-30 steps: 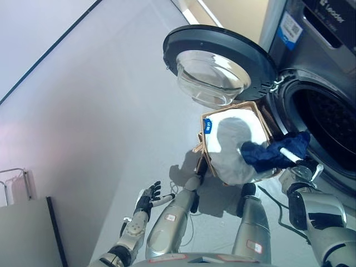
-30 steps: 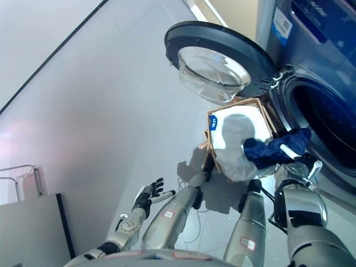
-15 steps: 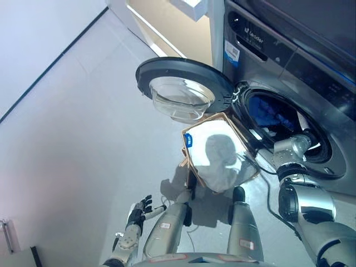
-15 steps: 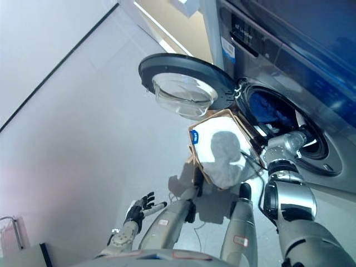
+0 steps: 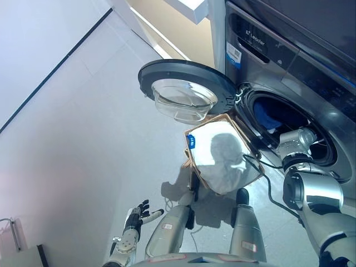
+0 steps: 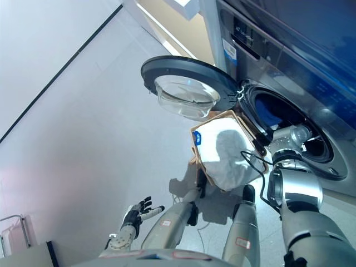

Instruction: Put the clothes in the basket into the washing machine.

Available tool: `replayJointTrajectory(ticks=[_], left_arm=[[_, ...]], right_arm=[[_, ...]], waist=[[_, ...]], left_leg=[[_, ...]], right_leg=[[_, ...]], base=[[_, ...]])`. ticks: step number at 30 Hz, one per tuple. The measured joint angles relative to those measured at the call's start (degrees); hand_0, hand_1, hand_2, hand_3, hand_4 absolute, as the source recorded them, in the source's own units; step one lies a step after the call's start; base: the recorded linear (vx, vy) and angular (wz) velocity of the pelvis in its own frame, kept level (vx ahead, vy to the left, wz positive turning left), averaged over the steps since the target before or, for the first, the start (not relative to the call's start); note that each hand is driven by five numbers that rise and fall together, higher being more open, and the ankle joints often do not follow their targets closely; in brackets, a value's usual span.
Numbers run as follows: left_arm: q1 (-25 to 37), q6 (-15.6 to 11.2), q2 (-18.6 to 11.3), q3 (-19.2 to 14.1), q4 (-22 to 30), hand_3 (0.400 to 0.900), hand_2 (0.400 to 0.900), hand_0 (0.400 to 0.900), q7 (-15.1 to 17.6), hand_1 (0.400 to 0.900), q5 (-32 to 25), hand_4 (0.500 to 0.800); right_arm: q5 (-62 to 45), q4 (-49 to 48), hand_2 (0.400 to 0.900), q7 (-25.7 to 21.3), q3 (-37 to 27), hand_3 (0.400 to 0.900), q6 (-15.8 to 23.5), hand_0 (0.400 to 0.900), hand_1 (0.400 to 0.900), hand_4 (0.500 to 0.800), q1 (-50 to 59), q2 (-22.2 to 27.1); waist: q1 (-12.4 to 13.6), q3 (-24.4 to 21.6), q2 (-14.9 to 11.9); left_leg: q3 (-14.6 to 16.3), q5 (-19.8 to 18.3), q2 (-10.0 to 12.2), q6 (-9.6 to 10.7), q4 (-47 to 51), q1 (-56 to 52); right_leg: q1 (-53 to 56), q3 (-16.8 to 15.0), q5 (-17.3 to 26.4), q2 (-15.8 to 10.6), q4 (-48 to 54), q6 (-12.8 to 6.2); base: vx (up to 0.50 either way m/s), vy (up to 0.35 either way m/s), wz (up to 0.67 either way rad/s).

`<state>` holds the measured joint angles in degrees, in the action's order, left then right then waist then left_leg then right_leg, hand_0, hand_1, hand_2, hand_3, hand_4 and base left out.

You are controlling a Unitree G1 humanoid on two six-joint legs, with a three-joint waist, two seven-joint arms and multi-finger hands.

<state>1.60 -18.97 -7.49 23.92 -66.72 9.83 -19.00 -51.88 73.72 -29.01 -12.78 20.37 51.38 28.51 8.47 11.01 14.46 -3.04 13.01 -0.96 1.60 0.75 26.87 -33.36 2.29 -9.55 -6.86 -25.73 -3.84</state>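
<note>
The washing machine point(image 5: 278, 61) stands at the right with its round door point(image 5: 183, 89) swung open to the left. Dark blue clothing point(image 5: 271, 118) lies inside the drum. Below the door sits the wooden-framed basket point(image 5: 192, 158) with a white liner and a blue tag; I see no clothes in it. My right arm point(image 5: 296, 142) reaches to the drum's lower rim, and its hand is hidden at the opening. My left hand point(image 5: 136, 217) hangs low at the left over the floor, fingers spread and holding nothing.
A white wire rack point(image 5: 10, 236) shows at the bottom left corner. A wall with a dark baseboard point(image 5: 53, 67) runs along the upper left, and a beige cabinet point(image 5: 167, 16) stands beside the machine.
A second ago my right hand held the dark blue clothing over the basket; now the clothing lies in the drum. The camera has tilted up towards the machine.
</note>
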Motion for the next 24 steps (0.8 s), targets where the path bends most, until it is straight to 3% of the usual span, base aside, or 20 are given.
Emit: replayJointTrajectory(ticks=[12,17,24], left_arm=[[0.1,0.1,0.6,-0.1,-0.4,0.9,0.9,0.9,-0.5,0.9,-1.2,0.8],[-0.6,1.1,0.6,-0.2,-2.7,0.9,0.9,0.9,-0.9,0.9,-0.4,0.8],[-0.3,2.6,1.3,-5.2,-5.2,0.9,0.9,0.9,-2.2,0.9,3.4,0.8]], right_arm=[[-0.9,4.9,0.9,4.3,2.0,0.9,-0.8,0.9,0.9,0.8,-1.2,-1.3],[1.5,8.3,0.9,8.1,2.4,0.9,-3.5,0.9,0.9,0.8,-10.9,-7.9],[7.6,7.9,0.9,11.9,2.6,0.9,-6.6,0.9,0.9,0.8,-25.5,-12.4]], waist=[[-0.1,-1.3,-0.7],[-0.1,-5.5,-5.0],[-1.8,-6.3,-6.1]], left_leg=[[0.1,0.3,1.1,0.5,1.1,-1.9],[0.2,-1.2,1.8,1.2,1.6,-3.9],[-0.4,-2.0,1.9,1.1,1.8,-8.4]], right_leg=[[1.9,0.2,0.2,1.1,1.2,0.17],[4.2,0.3,0.2,1.6,2.7,0.42],[10.1,1.6,0.3,1.7,5.1,0.67]], base=[[0.03,-0.004,-0.04],[0.06,-0.021,0.04],[0.05,-0.025,-0.01]])
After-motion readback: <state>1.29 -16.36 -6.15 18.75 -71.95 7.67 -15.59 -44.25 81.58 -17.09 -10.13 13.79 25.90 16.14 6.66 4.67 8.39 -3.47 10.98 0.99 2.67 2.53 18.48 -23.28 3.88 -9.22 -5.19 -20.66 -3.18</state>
